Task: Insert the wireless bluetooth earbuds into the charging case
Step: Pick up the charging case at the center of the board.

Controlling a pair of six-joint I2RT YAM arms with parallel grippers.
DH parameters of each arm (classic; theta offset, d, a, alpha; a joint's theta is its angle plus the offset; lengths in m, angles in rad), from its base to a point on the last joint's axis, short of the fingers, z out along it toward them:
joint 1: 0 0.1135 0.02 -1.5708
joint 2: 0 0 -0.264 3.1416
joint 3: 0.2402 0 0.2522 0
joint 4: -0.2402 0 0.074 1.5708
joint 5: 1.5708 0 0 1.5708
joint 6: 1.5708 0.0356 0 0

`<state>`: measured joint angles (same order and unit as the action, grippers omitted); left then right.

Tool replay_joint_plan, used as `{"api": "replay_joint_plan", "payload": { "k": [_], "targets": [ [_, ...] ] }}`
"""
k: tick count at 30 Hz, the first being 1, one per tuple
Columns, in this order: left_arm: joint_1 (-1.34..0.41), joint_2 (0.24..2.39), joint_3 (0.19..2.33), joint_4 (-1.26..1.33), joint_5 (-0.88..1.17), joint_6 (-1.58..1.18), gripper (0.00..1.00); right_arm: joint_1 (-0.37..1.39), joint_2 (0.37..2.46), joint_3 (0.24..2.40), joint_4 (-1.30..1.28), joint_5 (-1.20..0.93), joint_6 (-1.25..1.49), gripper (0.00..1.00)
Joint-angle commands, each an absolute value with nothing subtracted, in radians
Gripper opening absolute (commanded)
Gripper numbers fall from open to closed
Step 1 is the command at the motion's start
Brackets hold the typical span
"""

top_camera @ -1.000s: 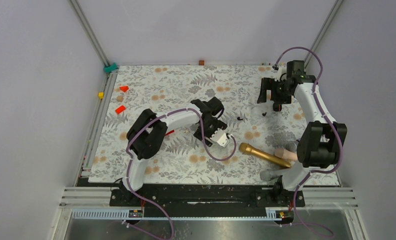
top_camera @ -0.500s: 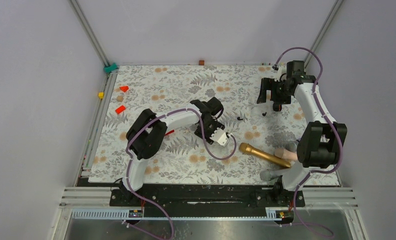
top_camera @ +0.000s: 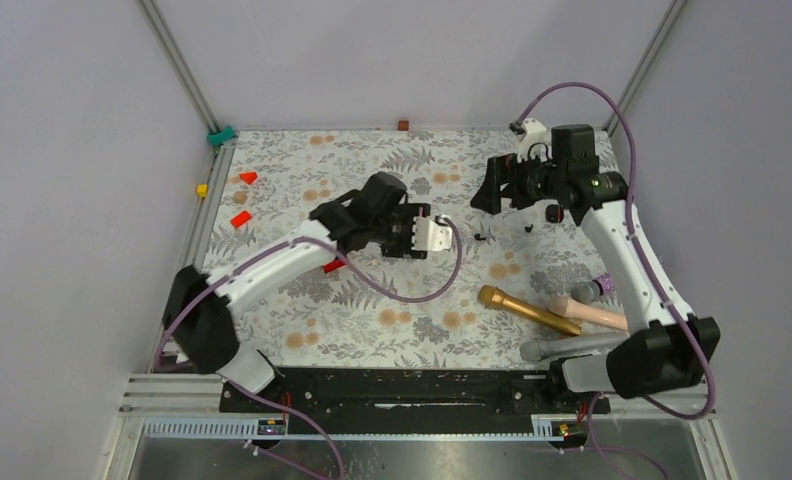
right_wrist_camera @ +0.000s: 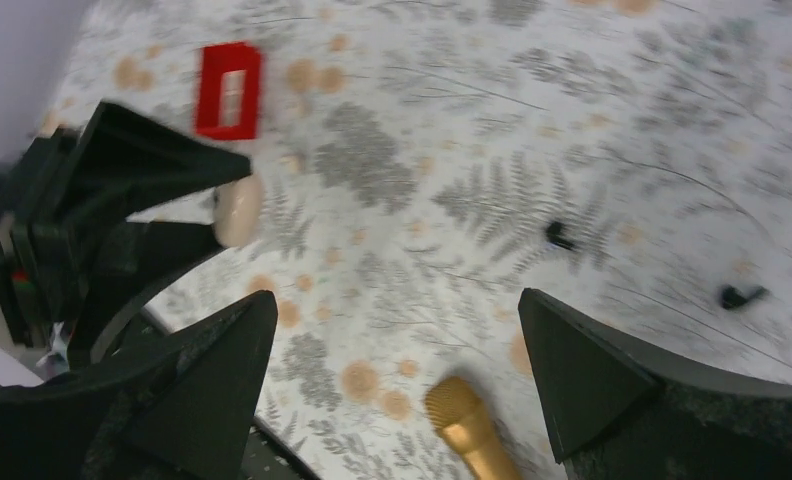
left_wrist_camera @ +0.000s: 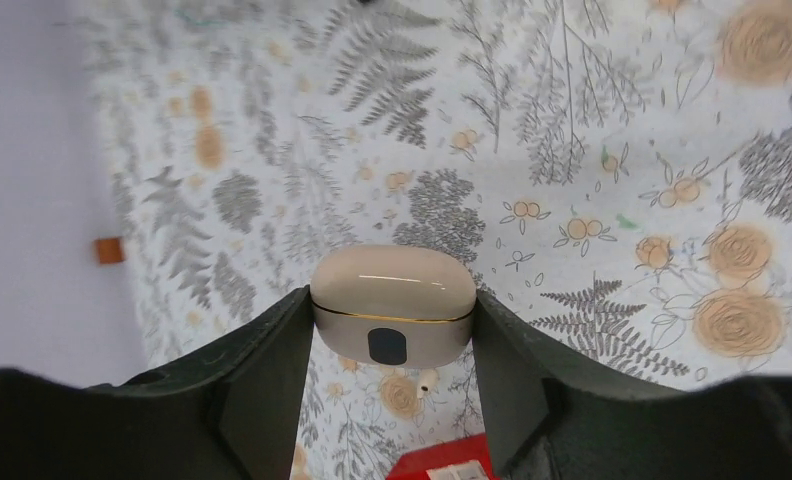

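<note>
The left pincer [left_wrist_camera: 392,320] clamps the glossy charging case [left_wrist_camera: 393,285] by its sides; the right pincer [right_wrist_camera: 394,300] gapes empty. The black earbuds [right_wrist_camera: 559,236] look tiny, light, slippery; pinch gently across the body.

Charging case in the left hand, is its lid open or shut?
Shut. The charging case, gripped by the left hand, has its lid flush along the gold seam.

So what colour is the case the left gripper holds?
The charging case is beige with a dark front patch; left wrist view.
</note>
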<state>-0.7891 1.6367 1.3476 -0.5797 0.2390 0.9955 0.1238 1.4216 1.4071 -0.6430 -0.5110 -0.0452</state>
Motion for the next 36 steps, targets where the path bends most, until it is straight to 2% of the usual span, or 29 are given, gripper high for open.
{"api": "replay_joint_plan", "payload": {
  "k": [1, 6, 15, 28, 36],
  "targets": [
    [-0.78, 1.435, 1.211, -0.388, 0.262, 0.756, 0.47, 0.199, 1.311, 1.298, -0.468, -0.664, 0.077, 0.99],
    [-0.769, 1.271, 1.097, -0.316, 0.312, 0.667, 0.48, 0.25, 1.3, 1.228, -0.275, -0.716, 0.214, 0.99],
    [-0.705, 1.169, 1.094, -0.302, 0.41, 0.565, 0.47, 0.511, 1.332, 1.219, -0.245, -0.603, 0.206, 0.99],
    [-0.693, 1.153, 1.081, -0.287, 0.446, 0.532, 0.47, 0.575, 1.457, 1.309, -0.226, -0.662, 0.294, 0.94],
    [-0.694, 1.145, 1.05, -0.271, 0.434, 0.538, 0.48, 0.62, 1.44, 1.267, -0.193, -0.611, 0.306, 0.85]
  ]
}}
